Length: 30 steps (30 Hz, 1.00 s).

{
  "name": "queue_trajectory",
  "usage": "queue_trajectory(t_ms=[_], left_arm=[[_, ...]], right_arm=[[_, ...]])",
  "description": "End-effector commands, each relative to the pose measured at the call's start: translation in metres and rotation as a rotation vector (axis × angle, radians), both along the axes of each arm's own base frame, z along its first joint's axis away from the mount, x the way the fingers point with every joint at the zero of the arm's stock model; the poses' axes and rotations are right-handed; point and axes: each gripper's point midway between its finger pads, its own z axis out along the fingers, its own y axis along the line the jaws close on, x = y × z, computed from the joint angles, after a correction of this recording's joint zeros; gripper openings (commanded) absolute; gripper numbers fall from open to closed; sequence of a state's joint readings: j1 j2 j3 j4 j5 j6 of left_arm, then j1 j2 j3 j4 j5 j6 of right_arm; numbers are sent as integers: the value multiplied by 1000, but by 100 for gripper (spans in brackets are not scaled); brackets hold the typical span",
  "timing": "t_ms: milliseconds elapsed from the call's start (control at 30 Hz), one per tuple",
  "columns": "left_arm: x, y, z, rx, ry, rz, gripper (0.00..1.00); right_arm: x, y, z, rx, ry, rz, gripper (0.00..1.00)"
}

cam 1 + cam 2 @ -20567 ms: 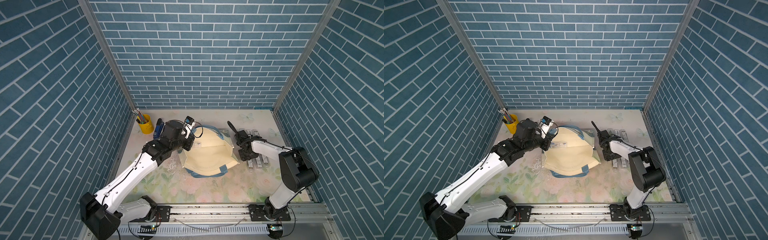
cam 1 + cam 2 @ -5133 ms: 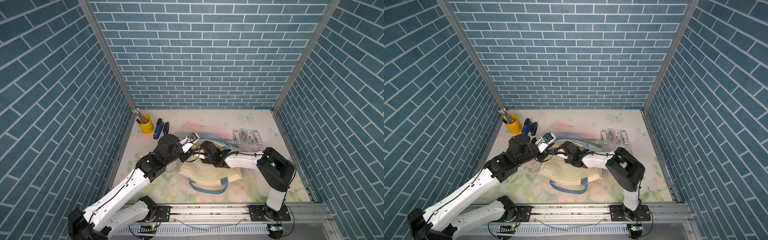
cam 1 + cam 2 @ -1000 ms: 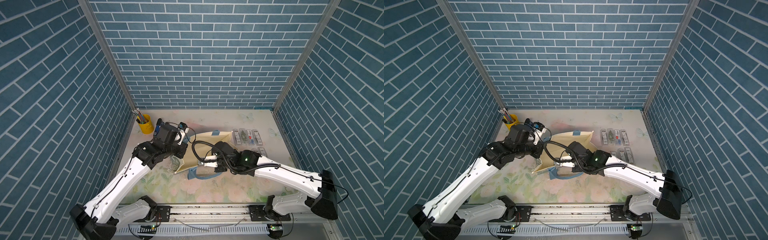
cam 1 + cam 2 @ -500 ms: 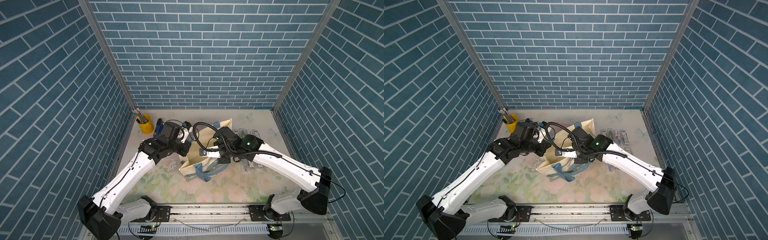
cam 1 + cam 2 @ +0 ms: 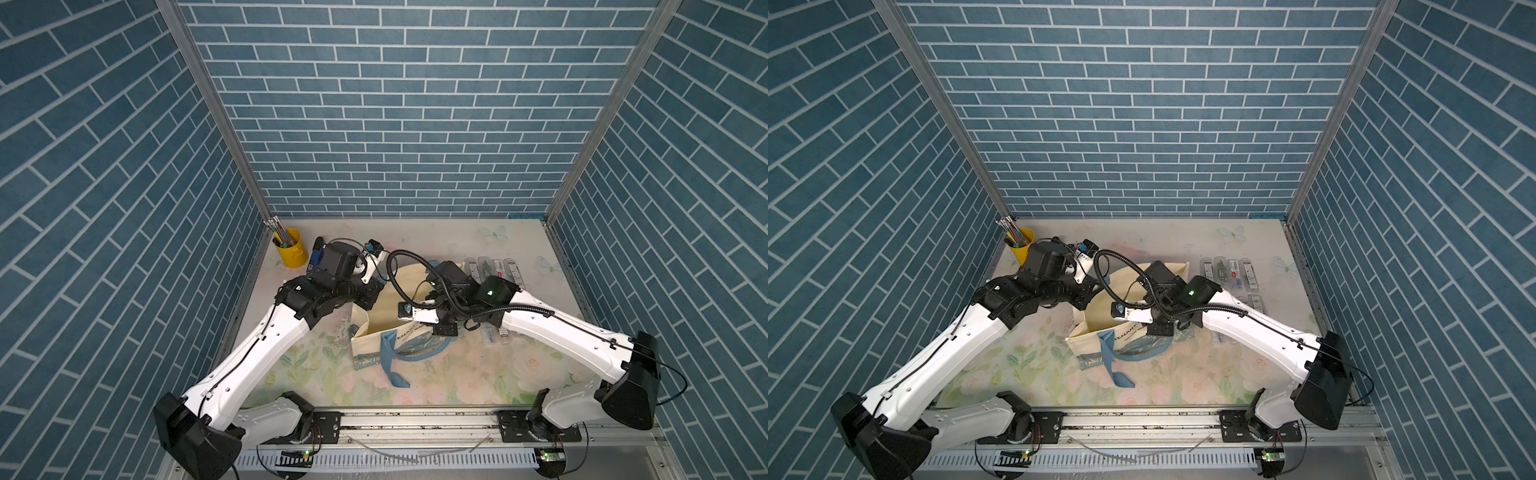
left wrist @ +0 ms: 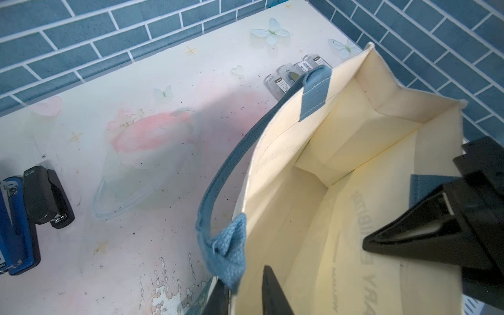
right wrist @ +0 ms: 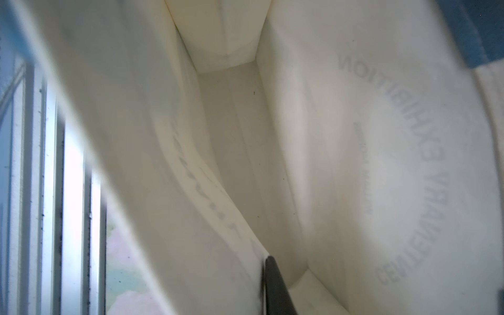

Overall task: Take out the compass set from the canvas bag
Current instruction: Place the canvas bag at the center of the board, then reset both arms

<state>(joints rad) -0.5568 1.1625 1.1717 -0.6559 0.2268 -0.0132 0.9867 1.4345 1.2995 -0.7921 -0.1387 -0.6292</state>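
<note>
Standing upright and open mid-desk, the canvas bag sits between both arms. Left hand: 2 fingers slightly spread, 1 on either side of the bag's rim, beside a blue handle. Right hand: at the opposite rim, 1 finger showing inside the bag; spread or pressed together, cannot tell. Clear packs lie on the desk near the bag
</note>
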Motion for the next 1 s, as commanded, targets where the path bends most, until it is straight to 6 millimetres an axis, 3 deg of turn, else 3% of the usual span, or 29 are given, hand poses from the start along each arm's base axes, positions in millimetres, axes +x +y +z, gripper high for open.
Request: queue_trajectory(t_ms=[0, 133, 200, 300, 400, 467, 533, 600, 667, 767, 833, 900, 967], left_arm=[[3, 2, 11, -15, -52, 0, 33], [6, 3, 22, -27, -94, 7, 48], [7, 5, 34, -33, -129, 15, 62], [7, 12, 61, -52, -206, 35, 79], [17, 30, 81, -158, -225, 111, 85], [24, 53, 88, -194, -255, 197, 87], [31, 82, 86, -215, -277, 284, 89], [48, 120, 64, -195, -267, 446, 98], [63, 145, 34, -129, -232, 579, 100], [70, 175, -12, -43, -168, 748, 100], [65, 193, -34, 5, -184, 816, 100], [59, 203, -56, 59, -206, 835, 99], [54, 210, -83, 97, -227, 846, 97]], right_arm=[[-8, -2, 13, 50, 10, 12, 29], [-6, -5, 35, 83, -30, 25, 38], [-6, -7, 51, 102, -48, 30, 41], [-2, -9, 96, 186, -117, 23, 42], [33, -15, 152, 431, -264, -125, 43], [63, -32, 165, 541, -304, -285, 43], [95, -61, 170, 607, -330, -466, 43], [140, -116, 177, 746, -376, -768, 48], [178, -183, 160, 856, -436, -1080, 48], [200, -251, 102, 847, -446, -1358, 50], [202, -273, 62, 785, -447, -1449, 50], [200, -290, 22, 731, -463, -1518, 58], [199, -296, -5, 702, -474, -1539, 58]])
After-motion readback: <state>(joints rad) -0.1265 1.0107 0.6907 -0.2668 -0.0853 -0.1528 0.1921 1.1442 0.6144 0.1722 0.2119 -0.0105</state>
